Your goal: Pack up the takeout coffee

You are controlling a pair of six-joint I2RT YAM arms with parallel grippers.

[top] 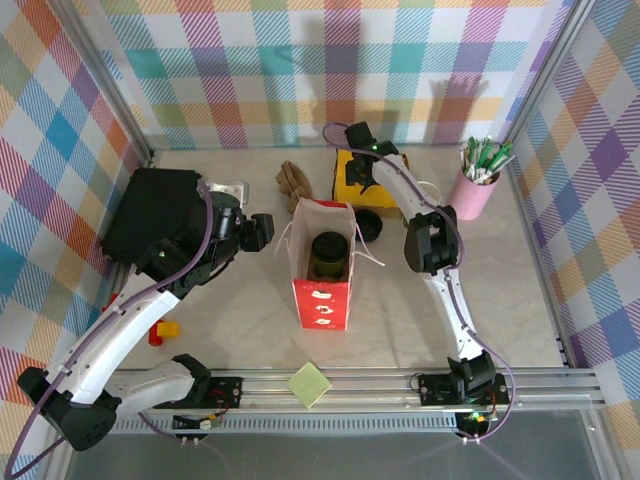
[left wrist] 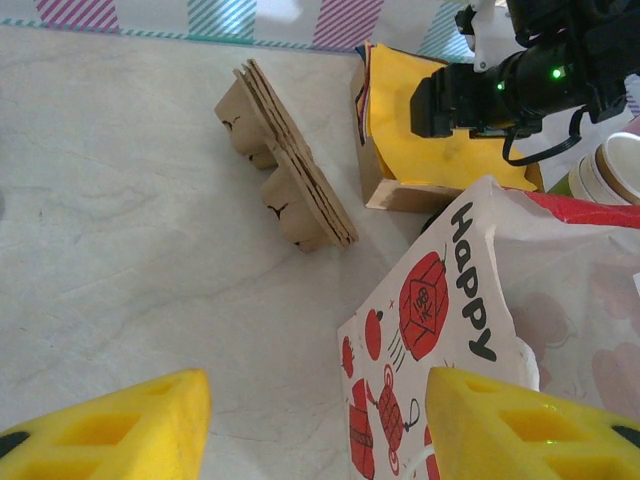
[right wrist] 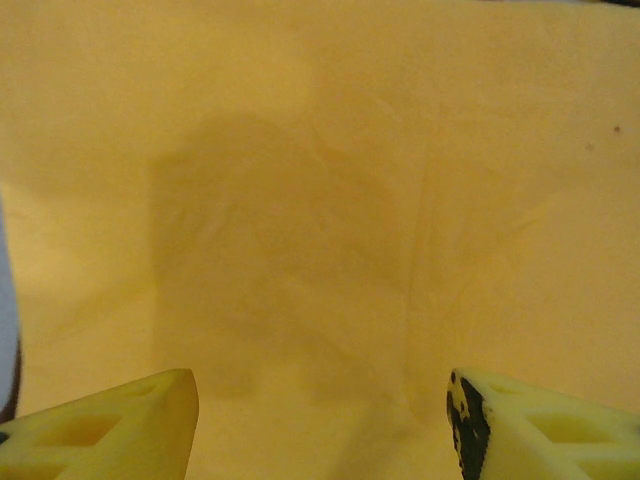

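Looking down, we see the takeout coffee sunk inside the red paper bag, its body partly hidden. The left tool gapes beside the bag, and the right tool, far off, gapes over yellow napkins.

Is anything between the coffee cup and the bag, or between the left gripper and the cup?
The coffee cup already stands inside the open red bag, nothing in between. Only the bag's side wall separates the left gripper from it.

I look down on a pale, marbled beige bench boxed on three sides by pastel plaid walls. Bare aluminium frame posts rise at the back corners, and a ribbed aluminium rail lines the near edge. The light is even and the shadows are soft.
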